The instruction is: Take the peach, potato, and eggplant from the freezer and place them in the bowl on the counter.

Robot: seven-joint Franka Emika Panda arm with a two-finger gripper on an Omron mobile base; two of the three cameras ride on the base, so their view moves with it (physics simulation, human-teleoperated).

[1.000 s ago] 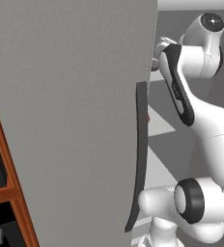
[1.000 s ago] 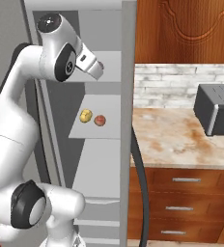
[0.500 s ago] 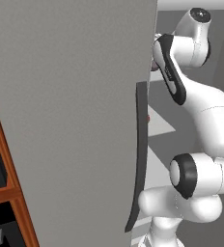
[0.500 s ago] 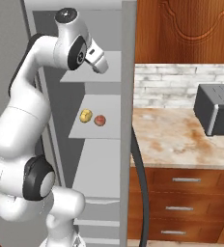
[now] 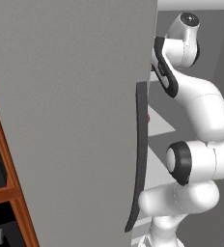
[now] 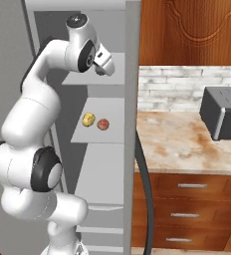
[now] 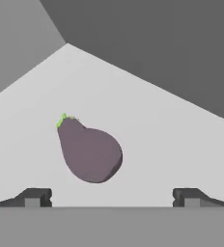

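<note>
**Eggplant being approached on the upper freezer shelf**

The step in hand is judged to be the reach for the eggplant; none of the three items is yet held, and no bowl can be made out on the bench. The next move calls for the gripper to be advanced and lowered until the eggplant sits between the fingers, which then need to be closed across its broad body rather than its narrow stem end.

The freezer (image 6: 132,60) is a tall, flat, matte-grey cabinet, its door (image 5: 70,120) swung open and fitted with a long, dark, curved handle (image 5: 139,154). Its inside is grey with pale, smooth shelves (image 6: 100,128). To the right of the gripper, beyond the freezer wall, lies the bench (image 6: 187,144), a beige stone top with rust-brown marbling over wooden drawers.

The gripper (image 6: 105,59) is held inside the upper compartment with its fingers spread wide apart and nothing between them. Just ahead of it, nearer the left fingertip (image 7: 34,198) in the hand view, the eggplant (image 7: 89,152) lies on the pale upper shelf: a dull purple, smooth-skinned pear shape with a small green stem.

Below the gripper, on the next shelf down, the potato (image 6: 88,119), a pale-yellow lump, and the peach (image 6: 103,124), a round reddish-orange fruit, rest just beside each other.
</note>
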